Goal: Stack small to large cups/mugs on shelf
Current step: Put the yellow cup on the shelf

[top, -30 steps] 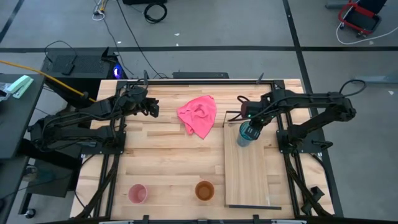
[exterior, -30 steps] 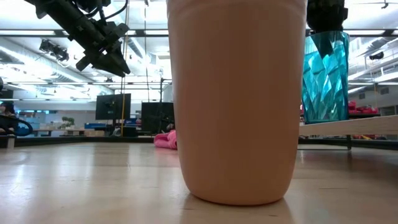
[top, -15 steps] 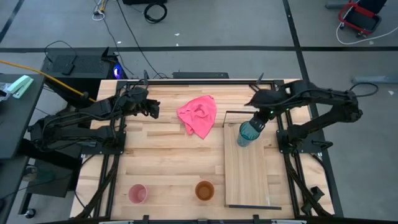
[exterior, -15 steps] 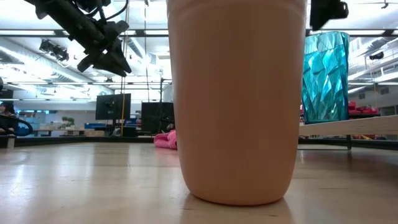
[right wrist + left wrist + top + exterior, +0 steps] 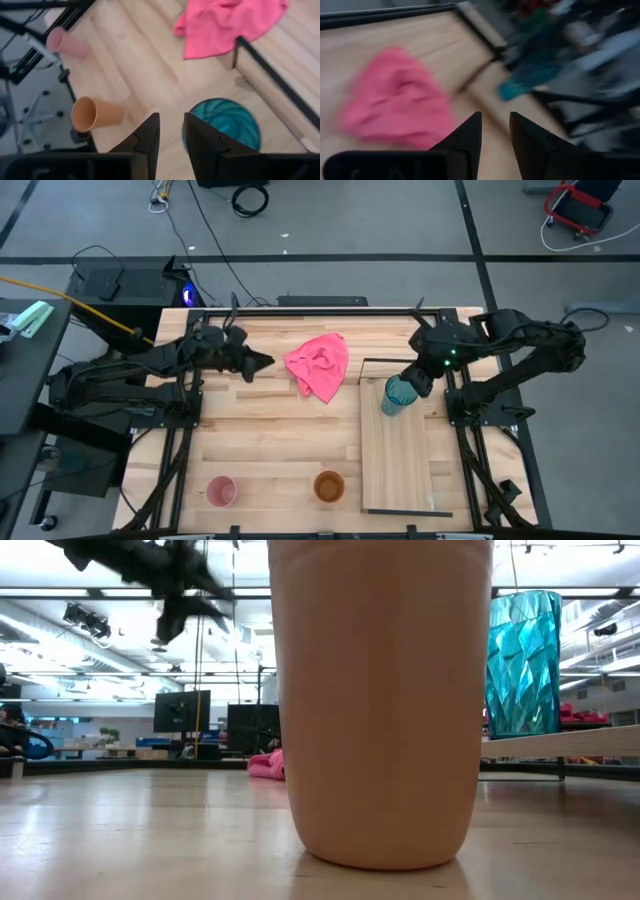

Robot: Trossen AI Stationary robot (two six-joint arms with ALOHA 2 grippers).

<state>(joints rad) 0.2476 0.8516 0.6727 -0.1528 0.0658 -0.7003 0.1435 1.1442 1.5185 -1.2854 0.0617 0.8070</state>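
While the teal tumbler stands upright on the far end of the shelf, near the thin black wire frame, the right gripper hangs just above it and a bit to the side, not touching it. In the right wrist view its two dark fingers sit close together with only a small gap, and nothing is between them; the open mouth of the tumbler shows right past them. The orange-brown cup stands on the big wooden table at the near edge, just beside the shelf. The small pink cup stands on the table too, farther left along the same edge. Both are well apart from the tumbler. A pink cloth lies crumpled on the table at the far side, between the two arms. The left gripper is up in the air over the table, pointing at the cloth. Its fingers are also close together with a narrow gap and hold nothing. In the low view the orange-brown cup fills the middle, and the tumbler stands on the shelf behind it.
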